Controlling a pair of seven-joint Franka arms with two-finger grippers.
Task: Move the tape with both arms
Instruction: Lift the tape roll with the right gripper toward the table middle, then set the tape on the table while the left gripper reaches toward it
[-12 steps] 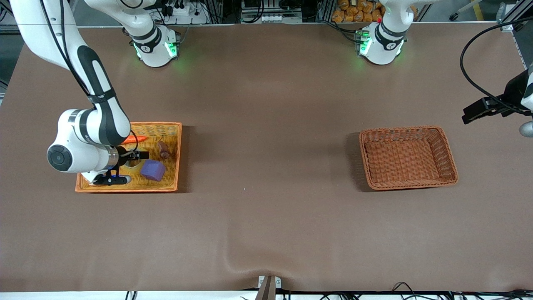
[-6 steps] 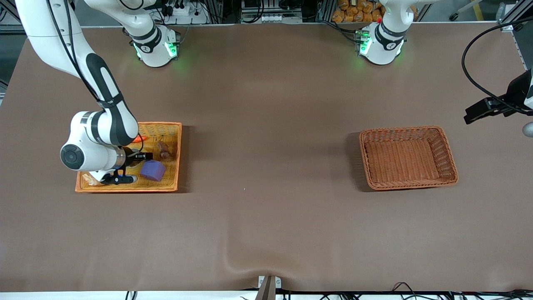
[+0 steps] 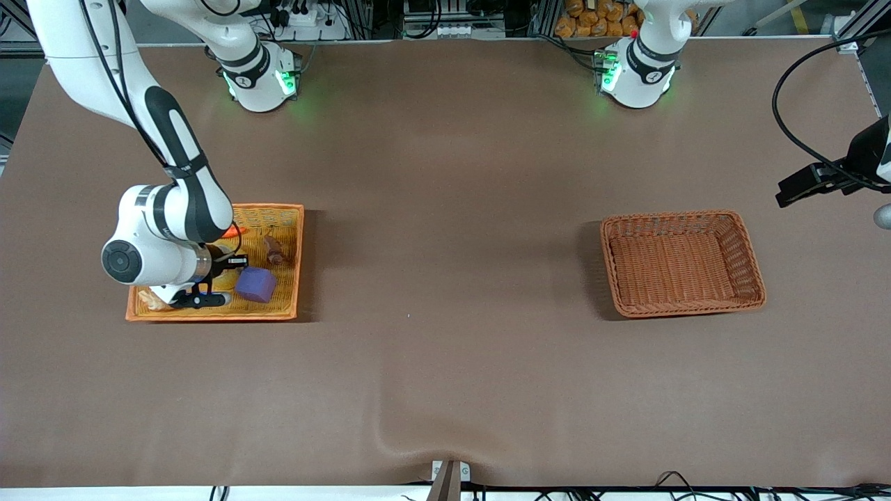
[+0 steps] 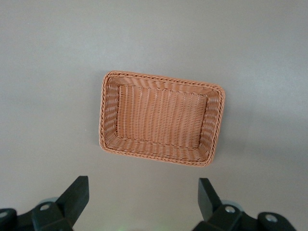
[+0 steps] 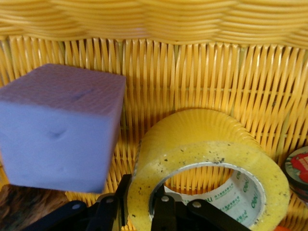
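Note:
The tape [image 5: 207, 154], a yellowish roll with a grey-white core, lies in the yellow woven tray [image 3: 292, 264] at the right arm's end of the table, beside the purple cube [image 3: 255, 284]. My right gripper [image 3: 219, 268] is down in the tray, and in the front view it hides most of the tape. In the right wrist view my right gripper [image 5: 143, 197] is shut on the tape's wall, one finger outside the ring and one inside. My left gripper [image 4: 142, 202] is open and empty. It waits high over the table at the left arm's end [image 3: 800, 191].
The tray also holds the purple cube [image 5: 60, 125], an orange carrot [image 3: 233, 231], a brown object [image 3: 275, 250] and a small dark can [image 5: 298, 168] beside the tape. An empty wicker basket [image 3: 682, 263] stands toward the left arm's end and shows in the left wrist view [image 4: 161, 118].
My right arm's wrist has shifted a little toward the table's middle, and the gripper now covers the tape. The left arm has barely moved.

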